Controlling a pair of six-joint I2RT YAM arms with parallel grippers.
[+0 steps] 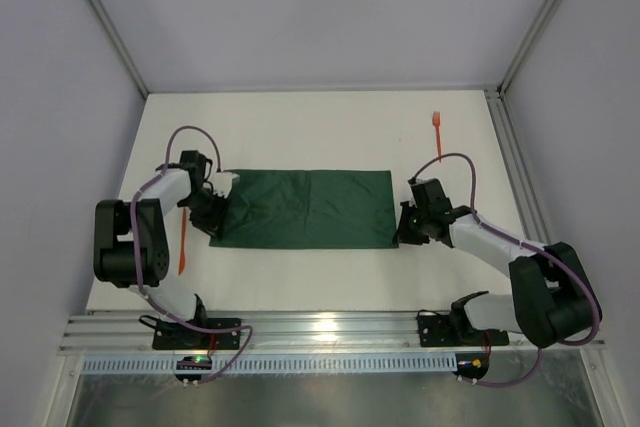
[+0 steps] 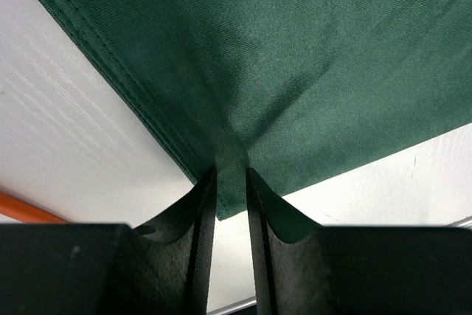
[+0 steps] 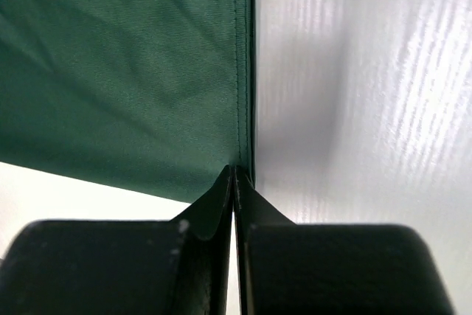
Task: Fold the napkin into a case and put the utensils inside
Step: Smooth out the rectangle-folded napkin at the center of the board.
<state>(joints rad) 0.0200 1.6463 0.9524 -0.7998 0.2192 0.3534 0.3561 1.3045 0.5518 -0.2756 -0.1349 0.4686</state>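
A white tabletop (image 1: 300, 127) sits boxed in by pale grey walls (image 1: 320, 7), aluminium posts (image 1: 100, 17) at the back corners; light glares off the aluminium rail (image 1: 300, 325) along its near edge

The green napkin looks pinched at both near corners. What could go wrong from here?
The right end effector seems to catch only the napkin's hem, so that corner may slip free when lifted. One orange utensil lies close beside the left arm; a sweep could knock it away.
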